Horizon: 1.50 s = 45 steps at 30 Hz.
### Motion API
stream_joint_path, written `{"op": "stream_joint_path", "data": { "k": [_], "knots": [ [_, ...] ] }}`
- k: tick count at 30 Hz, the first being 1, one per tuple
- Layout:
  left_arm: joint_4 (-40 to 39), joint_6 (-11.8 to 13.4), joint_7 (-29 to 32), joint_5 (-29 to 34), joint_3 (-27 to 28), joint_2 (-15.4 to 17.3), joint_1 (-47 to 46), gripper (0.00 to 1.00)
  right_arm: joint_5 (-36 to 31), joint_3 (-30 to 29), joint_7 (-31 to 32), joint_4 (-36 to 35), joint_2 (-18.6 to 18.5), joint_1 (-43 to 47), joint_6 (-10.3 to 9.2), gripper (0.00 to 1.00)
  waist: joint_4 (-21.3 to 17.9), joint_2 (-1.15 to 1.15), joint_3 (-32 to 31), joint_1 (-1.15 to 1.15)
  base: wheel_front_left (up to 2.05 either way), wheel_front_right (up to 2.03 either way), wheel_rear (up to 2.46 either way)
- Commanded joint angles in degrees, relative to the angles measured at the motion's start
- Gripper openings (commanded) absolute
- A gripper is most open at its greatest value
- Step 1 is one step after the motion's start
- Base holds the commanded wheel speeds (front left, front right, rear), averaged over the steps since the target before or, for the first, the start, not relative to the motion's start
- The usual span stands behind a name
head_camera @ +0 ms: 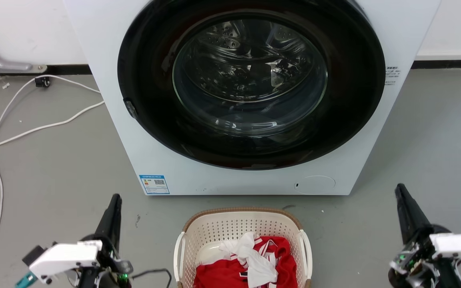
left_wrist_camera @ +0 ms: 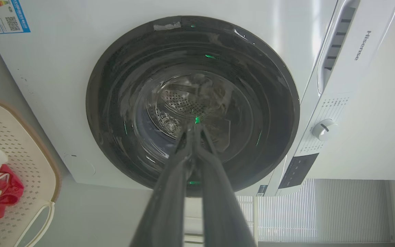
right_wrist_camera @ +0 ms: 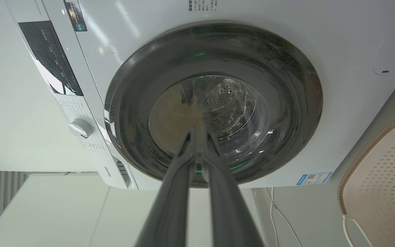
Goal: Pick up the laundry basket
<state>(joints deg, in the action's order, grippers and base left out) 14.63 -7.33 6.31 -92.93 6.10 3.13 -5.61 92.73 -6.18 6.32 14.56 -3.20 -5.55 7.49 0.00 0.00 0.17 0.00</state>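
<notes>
Lying in laundry basket (head_camera: 238, 226): red, white clothes (head_camera: 224, 275).

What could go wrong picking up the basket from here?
1. The left claw and right claw look shut and sit wide of the basket; unopened, they could shove it instead of gripping its handles.
2. The washer stands close behind; a forward swing may bump it.

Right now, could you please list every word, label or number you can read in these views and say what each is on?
"Hisense": on the washing machine's drawer front.
Blue label with a QR code, low on the machine's front: too small to read.
Black print beside the door: too small to read.
Dark sticker near the control panel: blurred.
</notes>
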Motion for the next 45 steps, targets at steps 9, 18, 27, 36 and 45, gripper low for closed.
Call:
{"op": "stream_joint_path", "data": {
  "k": [9,18,27,36,45],
  "knots": [
    [0.3,0.0,-1.7,0.5,-0.8,-0.3,1.9,1.00,-1.4,1.1,-1.7,0.5,0.2,1.9,-0.01,1.00,0.0,0.00,0.0,0.00,0.00,0.00,0.00],
    [0.0,0.0,-4.1,3.1,-1.3,-0.3,2.6,1.00,-5.4,1.6,-4.1,-0.2,0.2,2.4,-0.01,1.00,0.0,0.00,0.1,0.00,0.00,0.00,0.00],
    [0.0,-0.1,-6.3,9.3,2.7,-0.3,2.7,1.00,-14.5,1.5,-6.3,-1.7,0.2,2.5,-0.01,1.00,0.0,0.00,0.1,0.00,0.00,0.00,0.00],
    [-3.2,-0.1,-8.3,17.0,5.1,-0.2,2.4,1.00,-28.9,1.2,-8.4,-5.9,0.2,2.1,0.00,1.00,0.1,0.00,0.3,0.00,0.00,0.00,0.00],
    [-10.0,3.1,-10.2,29.7,3.6,-0.2,3.3,1.00,-43.0,1.9,-10.2,-11.1,0.2,1.9,0.00,1.00,0.1,0.00,0.5,0.00,0.00,0.00,0.00]
  ]
}}
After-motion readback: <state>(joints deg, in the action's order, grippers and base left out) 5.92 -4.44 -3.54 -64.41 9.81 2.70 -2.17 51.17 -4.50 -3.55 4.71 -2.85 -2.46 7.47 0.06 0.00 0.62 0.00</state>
